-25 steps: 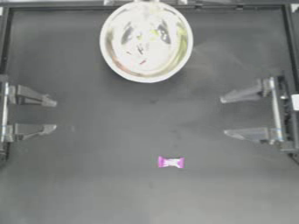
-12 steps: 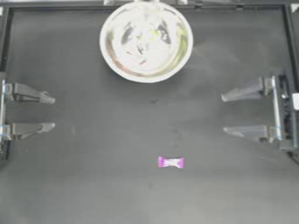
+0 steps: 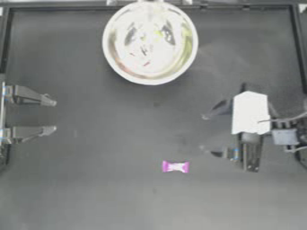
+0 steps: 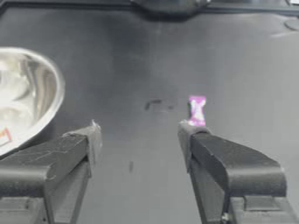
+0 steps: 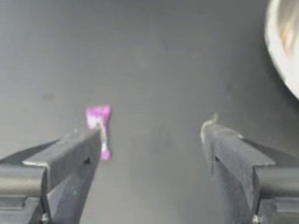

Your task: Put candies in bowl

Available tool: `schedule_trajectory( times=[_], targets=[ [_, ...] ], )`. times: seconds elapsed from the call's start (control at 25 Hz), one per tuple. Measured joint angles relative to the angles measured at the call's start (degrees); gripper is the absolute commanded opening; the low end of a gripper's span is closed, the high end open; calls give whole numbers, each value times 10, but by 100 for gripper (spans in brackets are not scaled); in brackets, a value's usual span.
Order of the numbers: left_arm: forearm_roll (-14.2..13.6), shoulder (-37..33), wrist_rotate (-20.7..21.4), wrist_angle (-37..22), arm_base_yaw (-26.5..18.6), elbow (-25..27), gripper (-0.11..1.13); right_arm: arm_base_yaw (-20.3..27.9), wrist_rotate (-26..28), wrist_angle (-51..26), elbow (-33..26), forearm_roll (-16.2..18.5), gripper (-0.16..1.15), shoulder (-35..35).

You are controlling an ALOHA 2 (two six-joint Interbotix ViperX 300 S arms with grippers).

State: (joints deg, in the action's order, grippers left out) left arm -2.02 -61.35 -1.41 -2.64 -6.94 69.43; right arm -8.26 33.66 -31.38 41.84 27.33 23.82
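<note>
One magenta candy lies alone on the dark tabletop, toward 6 o'clock, well apart from the bowl at 12. The right tool, jaws spread, hovers near it at 3 o'clock. The left tool waits spread at 9 o'clock.

R pincer has moved in from the table's right edge toward the magenta candy, jaws apart.

No text, label or number can be read in any view. The magenta candy wrapper may carry print, but it is too small and blurred to tell.
</note>
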Motion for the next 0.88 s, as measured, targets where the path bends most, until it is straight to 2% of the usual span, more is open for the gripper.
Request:
schedule_trajectory(
  times=[0.16,0.28,0.52,0.88],
  targets=[
    [0,0,0,0,-1,0,90,0,-89,-43,-46,-94,97,-53],
    [1,0,0,0,-1,0,90,0,-127,-78,-77,-136,96,-100],
    [0,0,0,0,-1,0,90,0,-154,-120,-137,-160,96,-192],
    [0,1,-1,0,-1,-1,90,0,-166,-119,-172,-187,96,-274]
  ],
)
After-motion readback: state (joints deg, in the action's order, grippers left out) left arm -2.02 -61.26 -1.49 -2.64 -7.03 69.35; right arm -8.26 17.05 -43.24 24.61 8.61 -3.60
